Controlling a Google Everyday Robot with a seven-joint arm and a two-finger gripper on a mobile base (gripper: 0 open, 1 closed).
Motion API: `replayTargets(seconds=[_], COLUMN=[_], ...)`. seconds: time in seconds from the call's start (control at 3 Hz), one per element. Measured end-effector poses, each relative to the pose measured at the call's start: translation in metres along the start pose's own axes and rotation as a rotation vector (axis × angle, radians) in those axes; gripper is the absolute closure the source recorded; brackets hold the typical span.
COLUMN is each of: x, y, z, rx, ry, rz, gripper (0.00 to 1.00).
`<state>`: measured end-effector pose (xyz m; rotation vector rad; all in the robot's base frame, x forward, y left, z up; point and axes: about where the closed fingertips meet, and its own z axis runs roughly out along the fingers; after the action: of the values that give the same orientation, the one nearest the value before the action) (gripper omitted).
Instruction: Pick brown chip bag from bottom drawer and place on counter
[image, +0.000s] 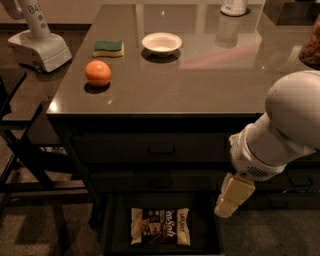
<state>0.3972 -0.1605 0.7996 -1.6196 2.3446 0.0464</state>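
Observation:
The brown chip bag (161, 226) lies flat in the open bottom drawer (114, 220), dark middle with white lettering and cream ends. My gripper (231, 197) hangs from the white arm (285, 130) at the right, pointing down and left. It is above and to the right of the bag, just over the drawer's right edge, and apart from the bag. The glossy counter (200, 75) spreads above the drawers.
On the counter are an orange (98, 73), a green-and-yellow sponge (108, 48), a white bowl (161, 43) and a white container (234, 7) at the back. Two shut handled drawers (161, 149) sit above the bottom one. A white robot base (37, 46) and dark chair frames (20, 150) stand at the left.

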Motion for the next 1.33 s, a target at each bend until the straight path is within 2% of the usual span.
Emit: replayTargets(seconds=[0.33,0.67,1.0,1.33], x=[-0.002,-0.001,-0.004,-0.004], y=[0.009,0.017,0.015,0.015], z=[0.034,0.104,0.171,0.171], rx=[-0.042,-0.086,-0.102,-0.102], ry=[-0.02,-0.033,-0.069,-0.069], rz=[-0.001,0.02,0.027,0.027], gripper=[0.0,0.0,0.0,0.0])
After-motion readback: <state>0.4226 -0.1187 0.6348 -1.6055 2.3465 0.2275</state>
